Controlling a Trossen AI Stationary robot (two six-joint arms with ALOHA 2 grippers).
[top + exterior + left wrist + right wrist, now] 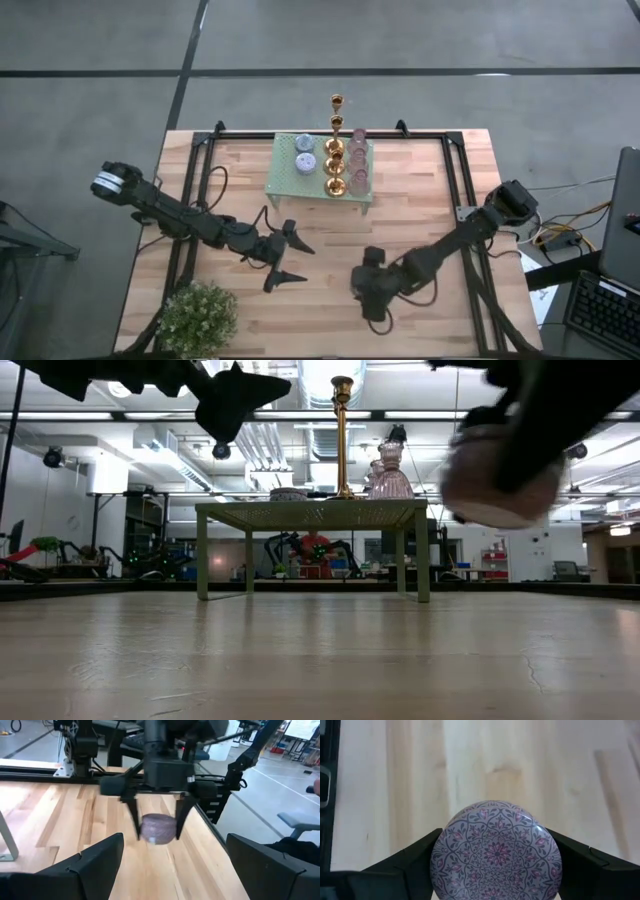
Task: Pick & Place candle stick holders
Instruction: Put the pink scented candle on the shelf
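My right gripper (495, 855) is shut on a small squat lilac round cup (496, 851) with a flowered top, above the table's near middle. It shows in the left wrist view (159, 828) and the low view (500, 480). My left gripper (306, 262) is open and empty, just left of the right gripper, its fingers pointing at it. Three gold candlesticks (335, 150), pale blue cups (305, 155) and pink glass holders (358, 162) stand on the mint-green rack (285, 180) at the table's far middle. My right gripper pinches the lilac cup by its round side wall (440, 855), one finger (134, 820) on each of two opposite sides. The fingers come from above, pointing down. The cup is level, its patterned top up, lifted clear of the table.
A bushy potted plant (200, 315) stands at the table's near left corner. The rack stands on thin legs (203, 555). Bare wood lies between the rack and the grippers (400, 225). A black frame runs along the table's left and right sides (462, 180).
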